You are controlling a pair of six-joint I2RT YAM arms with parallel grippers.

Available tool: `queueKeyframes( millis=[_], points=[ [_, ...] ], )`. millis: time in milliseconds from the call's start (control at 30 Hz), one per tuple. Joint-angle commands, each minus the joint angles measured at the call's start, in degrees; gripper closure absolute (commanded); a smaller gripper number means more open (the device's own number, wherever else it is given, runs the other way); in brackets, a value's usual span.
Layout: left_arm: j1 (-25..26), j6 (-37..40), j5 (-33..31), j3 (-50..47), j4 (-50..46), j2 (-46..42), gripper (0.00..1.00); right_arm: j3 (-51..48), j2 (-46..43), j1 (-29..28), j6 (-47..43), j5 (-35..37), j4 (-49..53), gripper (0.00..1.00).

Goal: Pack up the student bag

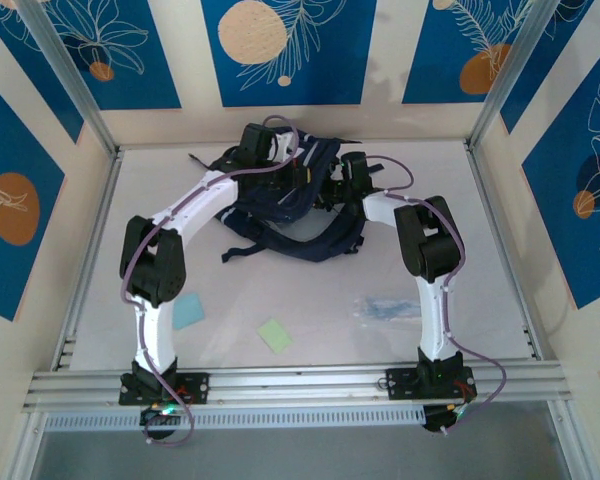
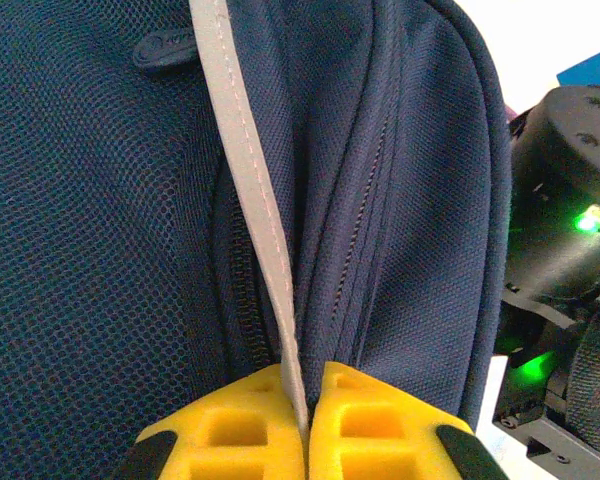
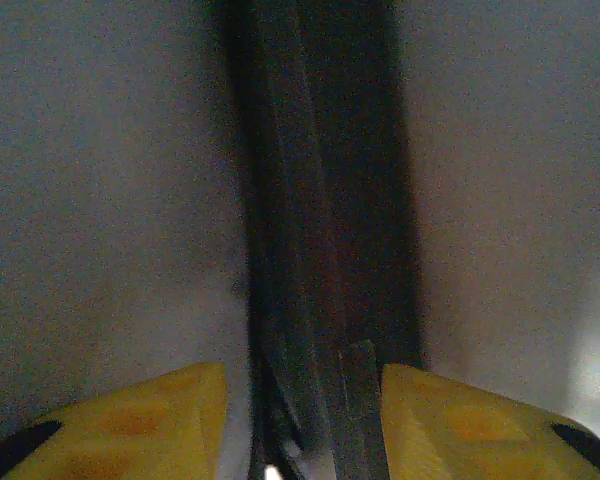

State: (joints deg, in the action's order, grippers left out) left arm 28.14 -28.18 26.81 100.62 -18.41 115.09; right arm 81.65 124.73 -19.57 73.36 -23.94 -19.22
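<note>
I have the student bag (image 1: 285,200) lying at the upper centre of the white table (image 1: 450,190) in the overhead view, its dark straps (image 1: 280,245) trailing toward the bottom of the frame. Both arms reach in to it. The left gripper (image 1: 263,150) sits on the bag's upper middle and the right gripper (image 1: 348,178) on its right side.

On my left wrist feed, the left gripper (image 2: 307,405) has its yellow fingers (image 2: 230,420) pressed together on the light grey stripe (image 2: 248,170), which runs up the navy fabric beside a zip.

My right wrist feed is dim and blurred. The right gripper (image 3: 302,400) has its fingers (image 3: 150,415) standing apart with a dark band of material (image 3: 325,200) between them. They are not yet pressing on it.

Lower on the table I see a light blue note pad (image 1: 188,310), a green sticky note (image 1: 275,335) and a clear packet (image 1: 385,307).
</note>
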Motion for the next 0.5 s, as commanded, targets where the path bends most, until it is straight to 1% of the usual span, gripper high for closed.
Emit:
queueKeyframes(
  millis=[0,67,100,133,200,300,367,400,467],
  points=[
    [-0.4,0.5,3.6,0.5,5.1,-4.3,1.00,3.1,-0.3,-1.7,1.2,-4.6,-2.7,0.55],
    [-0.5,0.6,3.3,0.2,5.0,-4.5,1.00,4.5,1.0,-2.0,0.9,-5.3,-1.1,0.52],
    [-0.7,0.7,2.9,-0.1,5.0,-4.7,1.00,4.3,0.9,-2.0,0.1,-4.9,0.2,0.48],
    [-0.8,0.6,2.8,-0.6,5.3,-5.0,1.00,3.7,0.2,-1.7,-1.2,-4.3,1.6,0.45],
    [-1.2,0.2,2.4,-1.5,6.1,-5.5,1.00,2.1,-1.7,-1.0,-3.7,-3.1,3.8,0.42],
    [-2.0,-1.0,2.5,-2.6,7.5,-5.8,1.00,0.0,-4.6,0.6,-7.7,-3.6,8.1,0.38],
    [-2.3,-1.6,2.7,-3.1,8.3,-5.9,1.00,-0.7,-7.1,1.6,-12.0,-3.6,14.1,0.35],
    [-2.4,-1.7,2.7,-3.1,8.4,-6.1,1.00,-0.7,-8.6,2.0,-15.1,-3.3,18.7,0.33],
    [-2.6,-1.5,2.4,-3.5,8.6,-6.2,1.00,-0.8,-12.0,2.3,-21.2,-0.8,27.6,0.30]
  ],
)
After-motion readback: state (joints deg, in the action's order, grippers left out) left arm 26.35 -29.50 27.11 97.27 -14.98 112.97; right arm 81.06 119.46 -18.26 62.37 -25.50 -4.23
